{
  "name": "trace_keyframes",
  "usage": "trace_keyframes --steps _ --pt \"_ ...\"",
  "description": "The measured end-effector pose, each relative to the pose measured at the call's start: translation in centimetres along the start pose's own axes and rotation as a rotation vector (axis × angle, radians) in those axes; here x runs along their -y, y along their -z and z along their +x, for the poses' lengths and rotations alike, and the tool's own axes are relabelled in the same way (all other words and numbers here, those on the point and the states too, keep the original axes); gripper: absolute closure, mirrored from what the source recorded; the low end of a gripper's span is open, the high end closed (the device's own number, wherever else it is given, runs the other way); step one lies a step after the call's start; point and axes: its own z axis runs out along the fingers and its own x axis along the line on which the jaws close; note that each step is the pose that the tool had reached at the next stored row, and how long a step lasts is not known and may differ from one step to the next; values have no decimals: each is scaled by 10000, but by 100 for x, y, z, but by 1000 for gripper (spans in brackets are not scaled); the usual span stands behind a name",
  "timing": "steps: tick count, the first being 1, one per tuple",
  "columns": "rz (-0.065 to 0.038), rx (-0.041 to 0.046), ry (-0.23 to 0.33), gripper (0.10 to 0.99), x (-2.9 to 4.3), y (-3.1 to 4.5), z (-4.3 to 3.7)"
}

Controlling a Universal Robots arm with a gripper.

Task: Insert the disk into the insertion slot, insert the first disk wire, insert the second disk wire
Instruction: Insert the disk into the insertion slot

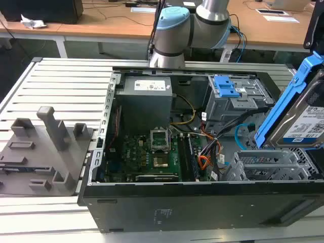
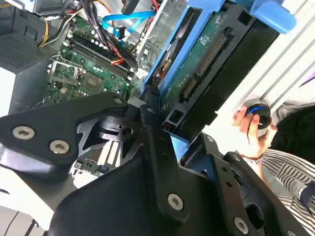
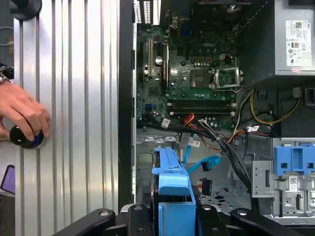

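The black two-fingered gripper (image 2: 172, 132) is clamping the short end of the disk (image 2: 206, 59), a silver metal hard drive with a white-and-blue label, framed by a bright blue plastic bracket. Its fingers are pressing on the bracket from both sides, and in the second wrist view the drive's green circuit-board face is showing. In the exterior view the disk (image 1: 298, 121) is hanging steeply tilted over the open black computer case (image 1: 202, 202), at the exterior view's right. Directly under it is sitting the insertion slot (image 1: 268, 167), a low grey perforated-metal drive cage. I cannot tell whether the drive's lower edge is touching that cage.

The second disk wire (image 1: 244, 130), a thin flat light blue cable, is looping between the low cage and the taller grey cage with a blue latch (image 1: 230, 93). The first disk wire (image 1: 205, 161), a bundle of thin orange, red and black strands, is lying just beside the green motherboard (image 1: 152, 157). Both wires are lying inside the case, apart from the drive.

Further out, a grey power supply box (image 1: 147, 93) is occupying the case's far side, and the case is resting on a ribbed aluminium table (image 1: 66, 86). A grey plastic fixture (image 1: 45, 147) is standing on the table at the exterior view's left. In the first wrist view a person's hand (image 3: 22, 114) is covering a round black-and-blue knob (image 3: 22, 138) on the table beside the case.
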Motion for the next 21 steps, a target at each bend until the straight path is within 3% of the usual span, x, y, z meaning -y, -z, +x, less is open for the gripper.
trace_keyframes --steps 11,21 --pt "0 -1 0 722 7 -170 -1" --pt "0 -1 0 722 11 -276 -1"
